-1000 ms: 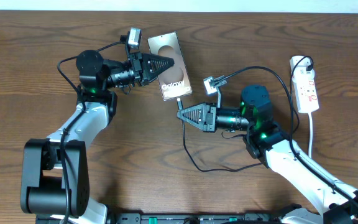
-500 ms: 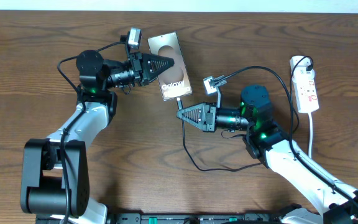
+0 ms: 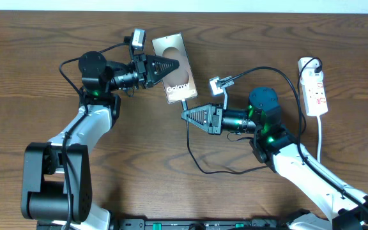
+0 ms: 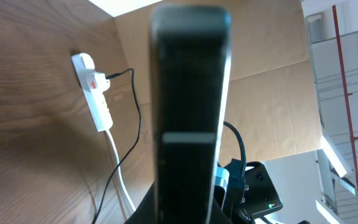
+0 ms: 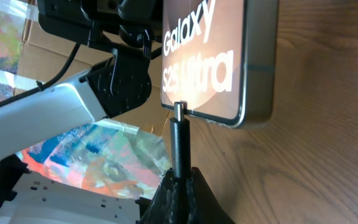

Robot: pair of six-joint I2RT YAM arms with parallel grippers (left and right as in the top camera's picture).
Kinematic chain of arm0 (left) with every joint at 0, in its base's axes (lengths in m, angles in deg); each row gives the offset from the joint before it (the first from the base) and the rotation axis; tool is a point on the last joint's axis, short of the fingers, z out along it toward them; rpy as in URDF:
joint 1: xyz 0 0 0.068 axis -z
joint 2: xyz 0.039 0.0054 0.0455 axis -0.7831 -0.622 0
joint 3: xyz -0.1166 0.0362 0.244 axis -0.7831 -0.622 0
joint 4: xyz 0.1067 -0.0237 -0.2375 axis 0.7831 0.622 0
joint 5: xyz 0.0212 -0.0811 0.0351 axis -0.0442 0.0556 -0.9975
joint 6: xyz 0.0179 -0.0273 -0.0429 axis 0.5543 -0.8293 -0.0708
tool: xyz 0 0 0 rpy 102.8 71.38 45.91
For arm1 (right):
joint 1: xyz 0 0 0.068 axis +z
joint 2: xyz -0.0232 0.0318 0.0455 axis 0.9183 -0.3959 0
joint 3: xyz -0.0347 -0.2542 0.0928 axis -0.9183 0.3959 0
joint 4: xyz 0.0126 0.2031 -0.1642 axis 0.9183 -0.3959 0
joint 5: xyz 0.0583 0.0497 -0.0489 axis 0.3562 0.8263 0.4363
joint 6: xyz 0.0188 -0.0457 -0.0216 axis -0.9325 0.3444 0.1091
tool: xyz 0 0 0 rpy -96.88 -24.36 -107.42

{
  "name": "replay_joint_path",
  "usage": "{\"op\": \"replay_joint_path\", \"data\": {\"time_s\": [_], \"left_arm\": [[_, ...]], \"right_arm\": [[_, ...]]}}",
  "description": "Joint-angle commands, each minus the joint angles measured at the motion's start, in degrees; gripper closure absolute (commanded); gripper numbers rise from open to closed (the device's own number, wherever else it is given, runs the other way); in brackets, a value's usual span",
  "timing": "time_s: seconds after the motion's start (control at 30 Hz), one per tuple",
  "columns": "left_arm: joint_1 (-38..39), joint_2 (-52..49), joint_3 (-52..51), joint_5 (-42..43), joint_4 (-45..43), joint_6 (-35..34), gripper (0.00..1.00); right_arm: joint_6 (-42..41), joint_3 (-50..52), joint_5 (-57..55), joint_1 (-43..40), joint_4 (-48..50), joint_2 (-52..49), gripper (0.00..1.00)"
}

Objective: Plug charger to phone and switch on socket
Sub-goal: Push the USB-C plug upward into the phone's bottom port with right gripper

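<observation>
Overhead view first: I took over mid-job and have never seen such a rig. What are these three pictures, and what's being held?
Two robot arms work at a wooden table. The overhead view looks down on everything; each wrist view looks along that arm's own fingers. The left gripper is shut on the phone, steadying it. The right gripper is shut on the charger, whose metal tip meets the phone's bottom edge. The white socket lies off to the right, untouched.
</observation>
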Motion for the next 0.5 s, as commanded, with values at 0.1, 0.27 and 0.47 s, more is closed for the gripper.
{"op": "replay_joint_path", "data": {"time_s": [0.1, 0.27, 0.47], "left_arm": [[0.0, 0.4, 0.8, 0.5, -0.8, 0.2, 0.93], [0.0, 0.4, 0.8, -0.5, -0.8, -0.2, 0.93], [0.0, 0.4, 0.8, -0.6, -0.8, -0.2, 0.93]], "right_arm": [[-1.6, -0.6, -0.7, 0.2, -1.4, 0.0, 0.99], [-1.5, -0.6, -0.7, 0.3, -3.7, 0.0, 0.99], [-1.5, -0.6, -0.7, 0.3, -3.7, 0.0, 0.99]]}}
